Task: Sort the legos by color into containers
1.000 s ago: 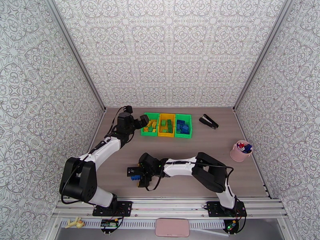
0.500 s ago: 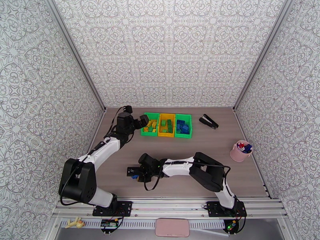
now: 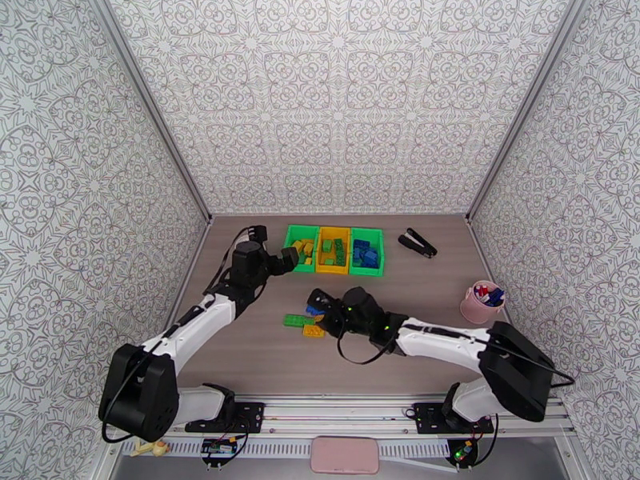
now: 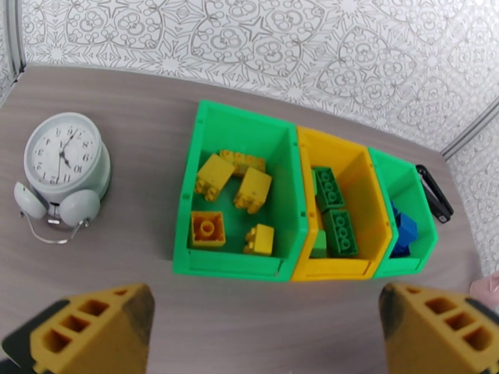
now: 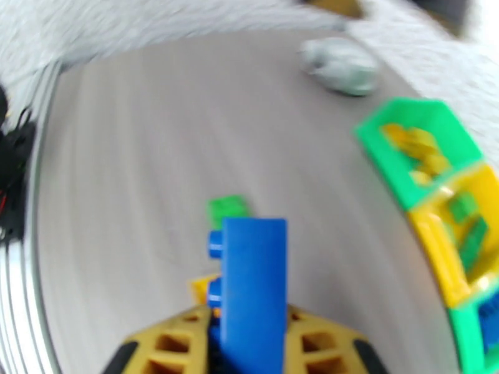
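Right gripper [image 3: 315, 307] has clamped together on a blue brick [image 5: 252, 278] and swung from the table's near edge toward the bins. It now pinches the brick just beside 2 loose legos, 1 green [image 3: 295, 320] and 1 yellow [image 3: 314, 330]. Left gripper [image 3: 288, 258] hangs spread wide near the 3 containers [image 4: 231, 263]. The pick looks done; delivery to the rightmost green bin [image 4: 408, 264], which holds blue bricks, seems next.

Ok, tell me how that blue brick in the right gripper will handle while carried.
The blue brick looks like hard moulded plastic, so probably stiff and light. The right gripper pinches only one end, with one finger on the studs, so it might pivot or slip. Its boxy shape should stop it rolling once released.
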Motion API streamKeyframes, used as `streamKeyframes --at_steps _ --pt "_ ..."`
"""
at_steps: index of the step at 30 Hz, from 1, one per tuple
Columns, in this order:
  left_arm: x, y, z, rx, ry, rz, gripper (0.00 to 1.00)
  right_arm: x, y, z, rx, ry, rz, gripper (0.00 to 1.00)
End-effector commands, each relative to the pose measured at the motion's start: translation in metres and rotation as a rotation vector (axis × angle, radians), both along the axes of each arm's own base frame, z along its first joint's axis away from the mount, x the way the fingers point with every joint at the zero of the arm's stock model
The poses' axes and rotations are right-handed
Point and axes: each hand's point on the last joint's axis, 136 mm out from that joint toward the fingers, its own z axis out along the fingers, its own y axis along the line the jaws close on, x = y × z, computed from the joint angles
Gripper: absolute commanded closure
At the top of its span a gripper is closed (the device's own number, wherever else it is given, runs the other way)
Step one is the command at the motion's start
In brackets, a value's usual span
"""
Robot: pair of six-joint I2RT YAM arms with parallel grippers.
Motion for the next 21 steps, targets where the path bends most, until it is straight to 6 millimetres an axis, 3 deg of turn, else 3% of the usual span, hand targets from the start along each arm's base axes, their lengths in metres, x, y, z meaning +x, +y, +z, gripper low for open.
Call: streamKeyframes --at_steps 1,5,9,15,21 --pt "-0.023 -0.003 -0.017 0.032 0.050 0.008 0.00 0.049 -0.051 0.021 0.117 0.006 -0.302 0.90" --pt "-0.051 -0.018 -0.031 0.058 0.070 -0.012 0.00 0.100 -0.097 0.021 0.120 0.048 -0.521 0.90" --pt "-0.070 -0.030 -0.044 0.069 0.079 -0.014 0.01 0.149 -0.123 0.017 0.126 0.117 -0.668 0.90" --pt "-0.084 -0.039 -0.060 0.083 0.135 -0.032 0.00 0.210 -0.128 0.002 0.111 0.165 -0.748 0.90" --pt "-0.093 -0.039 -0.070 0.112 0.174 -0.043 0.00 0.251 -0.129 -0.020 0.113 0.220 -0.819 0.88"
